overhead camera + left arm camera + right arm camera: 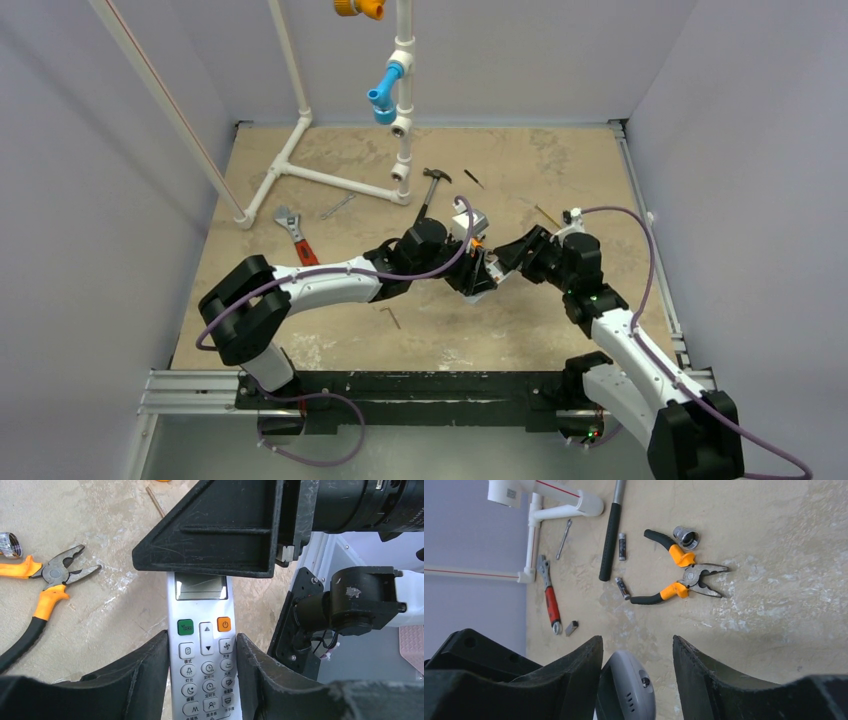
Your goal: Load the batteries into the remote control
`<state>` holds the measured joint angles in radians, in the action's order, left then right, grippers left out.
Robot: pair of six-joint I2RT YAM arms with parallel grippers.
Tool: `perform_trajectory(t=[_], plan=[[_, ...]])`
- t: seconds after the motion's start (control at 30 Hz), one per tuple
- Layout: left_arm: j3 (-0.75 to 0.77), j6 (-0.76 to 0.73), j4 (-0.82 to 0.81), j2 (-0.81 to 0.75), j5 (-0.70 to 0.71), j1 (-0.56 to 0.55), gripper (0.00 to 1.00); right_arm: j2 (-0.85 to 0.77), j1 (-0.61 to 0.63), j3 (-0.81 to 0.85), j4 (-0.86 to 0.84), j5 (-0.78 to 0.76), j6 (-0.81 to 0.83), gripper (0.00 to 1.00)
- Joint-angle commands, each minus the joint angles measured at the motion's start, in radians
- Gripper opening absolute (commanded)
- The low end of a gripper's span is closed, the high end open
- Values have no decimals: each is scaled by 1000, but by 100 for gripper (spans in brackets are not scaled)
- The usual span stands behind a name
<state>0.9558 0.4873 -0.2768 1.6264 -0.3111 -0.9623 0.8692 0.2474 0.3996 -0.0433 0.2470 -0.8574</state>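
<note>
Remote control (202, 652) tight in left claw (202, 635), its far end inside half-open right claw (636, 640), one side free

Tabletop (774, 530) with pliers (684, 575), hammer (610, 535), batteries (622, 546)

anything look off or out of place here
Nothing damaged or spilled. The only odd bit: both batteries lie loose on the table, apart, one beside the hammer handle, the other by a pliers handle, while the remote control sits in the left gripper, buttons toward its camera.
</note>
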Motion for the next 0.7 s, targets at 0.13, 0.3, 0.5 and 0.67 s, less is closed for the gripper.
perform_trajectory(t=[0.13, 0.3, 0.5, 0.67], plan=[[15, -3, -61, -10, 8, 12, 12, -28, -4, 21, -70, 75, -15, 50], [15, -11, -42, 4, 46, 13, 11, -44, -4, 23, -69, 95, -27, 41], [32, -12, -34, 30, 60, 13, 13, -39, -4, 25, -84, 108, -31, 17], [58, -39, 11, 58, 69, 13, 32, -35, -4, 57, -32, 78, -7, 0]])
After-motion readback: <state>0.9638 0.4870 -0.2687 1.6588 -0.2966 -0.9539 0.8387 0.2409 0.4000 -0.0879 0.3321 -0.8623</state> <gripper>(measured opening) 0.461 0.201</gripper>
